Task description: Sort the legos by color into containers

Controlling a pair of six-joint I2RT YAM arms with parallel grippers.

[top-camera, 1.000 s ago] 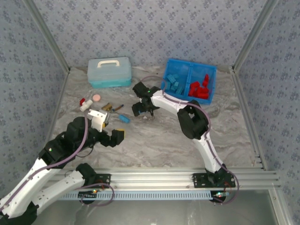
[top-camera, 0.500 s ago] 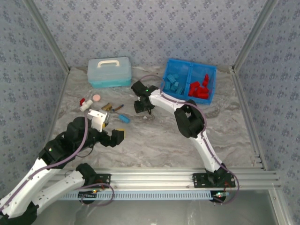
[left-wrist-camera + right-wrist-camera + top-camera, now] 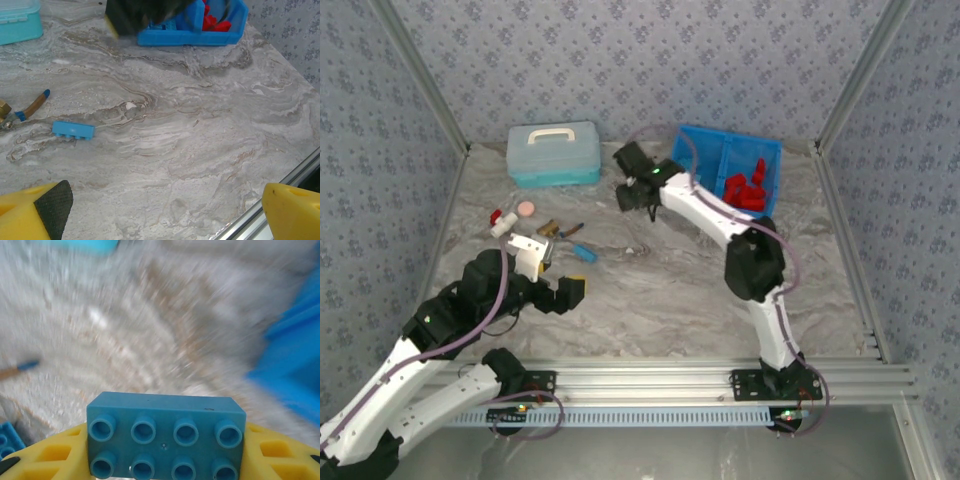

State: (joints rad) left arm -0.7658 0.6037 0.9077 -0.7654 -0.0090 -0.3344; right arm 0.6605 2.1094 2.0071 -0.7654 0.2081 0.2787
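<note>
The right tool [image 3: 633, 194] hangs over the grey marbled table [image 3: 660, 290], just beside the left end of the bright blue rectangular plastic tray [image 3: 772, 152]. The right wrist view shows its yellow fingers [image 3: 272, 452] closed on a light blue plastic brick with eight studs [image 3: 166, 432], which sits across them with the studs facing the camera. That view is blurred, with the tray's wall to the right.

Red plastic bricks [image 3: 745, 188] lie heaped in the tray's right compartment. The right arm covers only the near left part of the left compartment in the top view.

The left tool [image 3: 566, 292] is high over the near left part of the table, its yellow fingers [image 3: 292, 212] spread wide with nothing between them. Ahead of it, a long light blue studded brick [image 3: 73, 130] lies flat on the table, well apart from the tray.

A small blue-tipped hand tool [image 3: 31, 106] lies just beside that brick. A pale turquoise lidded case with a white handle [image 3: 552, 153] stands at the far left of the table. Nearer, a small red-and-white capped item [image 3: 500, 222] and a pink disc [image 3: 525, 208] lie side by side.
</note>
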